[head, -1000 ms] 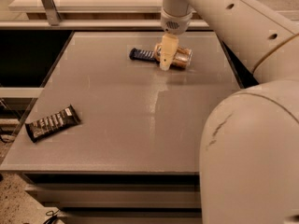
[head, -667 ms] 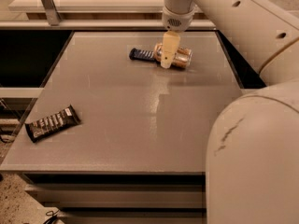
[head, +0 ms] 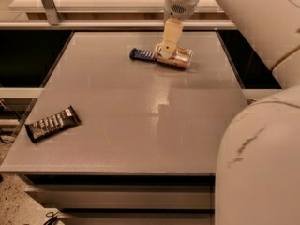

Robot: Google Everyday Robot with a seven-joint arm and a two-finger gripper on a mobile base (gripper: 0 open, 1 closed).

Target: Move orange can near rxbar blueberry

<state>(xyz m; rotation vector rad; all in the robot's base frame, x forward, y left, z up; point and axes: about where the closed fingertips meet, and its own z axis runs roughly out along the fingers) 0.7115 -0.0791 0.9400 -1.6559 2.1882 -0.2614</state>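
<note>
The orange can (head: 180, 56) lies on its side on the far part of the grey table (head: 140, 111). The rxbar blueberry (head: 142, 55), a small dark navy bar, lies just left of the can, nearly touching its end. My gripper (head: 168, 45) hangs from the arm at the top of the view, right over the can's left end. It hides part of the can's left end.
A larger black-brown wrapped bar (head: 51, 123) lies near the table's front left corner. A pale shelf with a metal post (head: 47, 3) runs behind the table. My arm's bulky white body (head: 262, 158) fills the right foreground.
My gripper has risen slightly over the can's left end. The can and both bars have not moved.
</note>
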